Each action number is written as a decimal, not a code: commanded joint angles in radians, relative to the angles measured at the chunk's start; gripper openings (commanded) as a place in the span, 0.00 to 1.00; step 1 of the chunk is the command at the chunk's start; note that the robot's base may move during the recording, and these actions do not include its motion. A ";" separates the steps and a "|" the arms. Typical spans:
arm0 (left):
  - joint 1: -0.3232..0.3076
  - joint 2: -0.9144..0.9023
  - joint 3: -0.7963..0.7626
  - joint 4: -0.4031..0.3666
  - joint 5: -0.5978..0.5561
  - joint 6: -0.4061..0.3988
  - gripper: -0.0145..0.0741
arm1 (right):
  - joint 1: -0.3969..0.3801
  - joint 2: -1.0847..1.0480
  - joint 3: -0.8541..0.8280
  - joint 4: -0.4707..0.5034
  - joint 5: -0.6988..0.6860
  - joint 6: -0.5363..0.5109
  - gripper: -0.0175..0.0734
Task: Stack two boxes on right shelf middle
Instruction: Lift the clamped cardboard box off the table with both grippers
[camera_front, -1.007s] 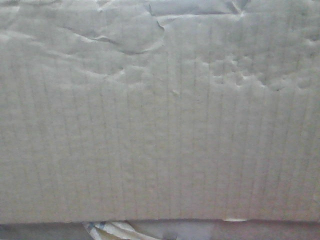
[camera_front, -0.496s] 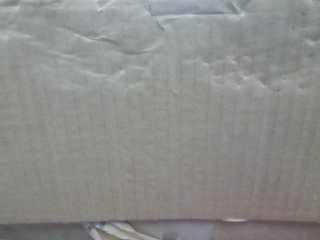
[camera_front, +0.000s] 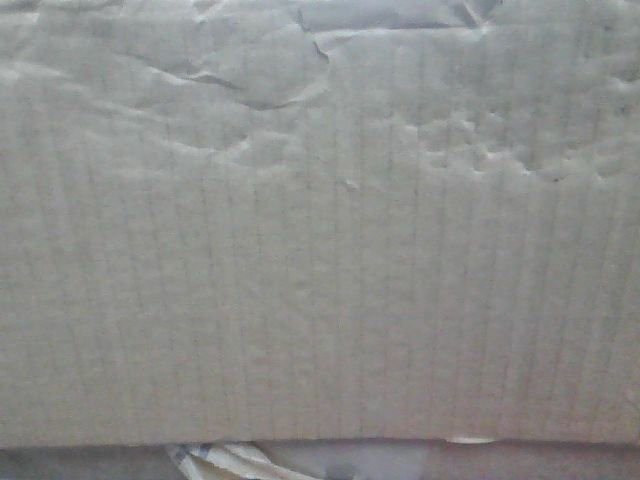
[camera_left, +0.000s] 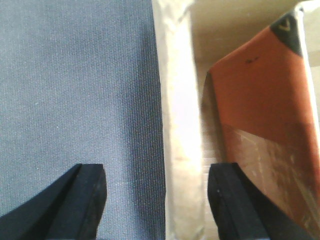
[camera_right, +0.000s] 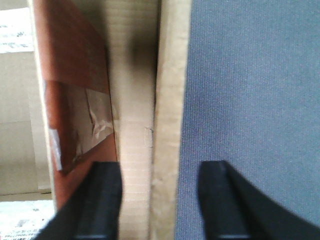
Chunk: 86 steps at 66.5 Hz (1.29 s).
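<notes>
Beneath both wrist cameras a dark grey woven flat surface (camera_left: 75, 85) is seen, filling the left of the left wrist view and the right of the right wrist view (camera_right: 250, 90). The room beyond is hidden in the front view, where nearly the whole frame is taken up by the broad side of a tan corrugated cardboard carton (camera_front: 320, 280). That side is turned squarely to the camera, its flutes are run vertically, and its long axis is laid level from left to right, as is shown by the straight lower edge. Creases, dents and a lifted patch of pale tape are carried near the top. Under the edge a narrow grey band is exposed, and a crumpled pale strip with blue marks (camera_front: 225, 462) is tucked there. Whether this carton is the one at the wrists cannot be told. At the left wrist a pale carton wall (camera_left: 180, 125) is run straight away from the fingers. The left gripper (camera_left: 157, 200) is spread wide across it, one black finger over the grey surface and the other inside, with a clear gap left at the outer finger. Inside, an orange-brown flat box (camera_left: 260, 100) with a black corner is lodged. The right gripper (camera_right: 160, 200) is likewise held wide astride a carton wall (camera_right: 170, 100), with the taped box (camera_right: 70, 65) on the inner side.
</notes>
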<state>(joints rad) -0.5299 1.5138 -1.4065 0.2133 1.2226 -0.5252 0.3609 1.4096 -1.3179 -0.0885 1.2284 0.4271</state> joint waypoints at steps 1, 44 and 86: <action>0.000 -0.011 -0.004 0.002 -0.002 -0.001 0.56 | -0.001 0.002 0.005 -0.003 -0.007 0.002 0.40; -0.004 0.010 -0.004 0.009 -0.002 -0.048 0.04 | -0.001 0.002 0.003 -0.064 -0.007 0.045 0.03; -0.004 -0.108 -0.290 0.349 -0.024 -0.185 0.04 | 0.001 -0.029 -0.230 -0.212 -0.199 0.071 0.03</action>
<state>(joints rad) -0.5381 1.4293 -1.6326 0.4618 1.2195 -0.6914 0.3683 1.3957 -1.4984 -0.1816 1.0792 0.4966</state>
